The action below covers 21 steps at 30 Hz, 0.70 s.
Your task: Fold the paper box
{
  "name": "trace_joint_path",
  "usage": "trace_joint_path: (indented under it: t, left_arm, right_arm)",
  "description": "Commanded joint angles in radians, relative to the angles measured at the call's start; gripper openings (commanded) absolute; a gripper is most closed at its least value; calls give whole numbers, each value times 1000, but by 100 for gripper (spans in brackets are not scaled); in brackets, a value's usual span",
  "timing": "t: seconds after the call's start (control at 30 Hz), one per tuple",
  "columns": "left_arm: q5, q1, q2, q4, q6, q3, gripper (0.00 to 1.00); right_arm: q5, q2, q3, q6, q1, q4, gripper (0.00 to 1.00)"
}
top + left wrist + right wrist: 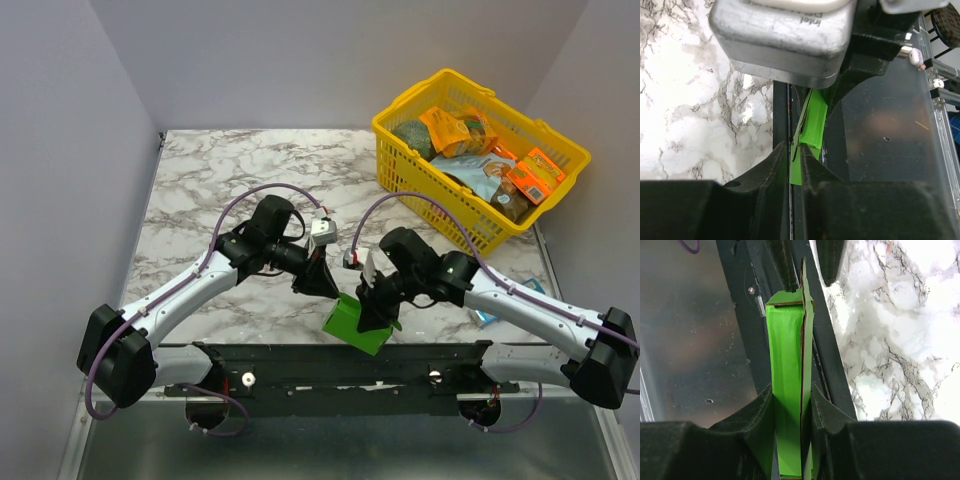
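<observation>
1 paper box (357,322), approached from 2 sides.
My right gripper (791,390) clamps its body; my left gripper (796,149) narrowly flanks a flap (811,122); I cannot tell whether it grips.

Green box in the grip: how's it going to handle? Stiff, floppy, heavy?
Probably flexes easily: the box is thin card, seen edge-on in the right gripper. Likely very light, since a pinch at one end holds it. It looks hollow, so a hard squeeze could crease it.
</observation>
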Motion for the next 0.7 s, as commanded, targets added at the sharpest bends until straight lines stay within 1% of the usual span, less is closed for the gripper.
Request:
trace_joint_path:
  t: [0.0, 0.3, 0.33, 0.57, 0.67]
  left_arm:
    - [60, 4, -20, 42, -23, -7, 22]
    - [59, -6, -12, 72, -44, -21, 21]
    - [56, -8, -12, 69, -44, -21, 18]
    - [27, -19, -5, 53, -32, -18, 11]
    - [14, -23, -3, 50, -27, -16, 7]
  right_arm:
    - [-5, 15, 36, -1, 4, -32, 33]
    - [-4, 37, 42, -6, 5, -35, 33]
    - [-2, 37, 44, -6, 4, -35, 33]
    - [9, 35, 44, -9, 7, -38, 33]
    - [21, 37, 44, -6, 5, -38, 33]
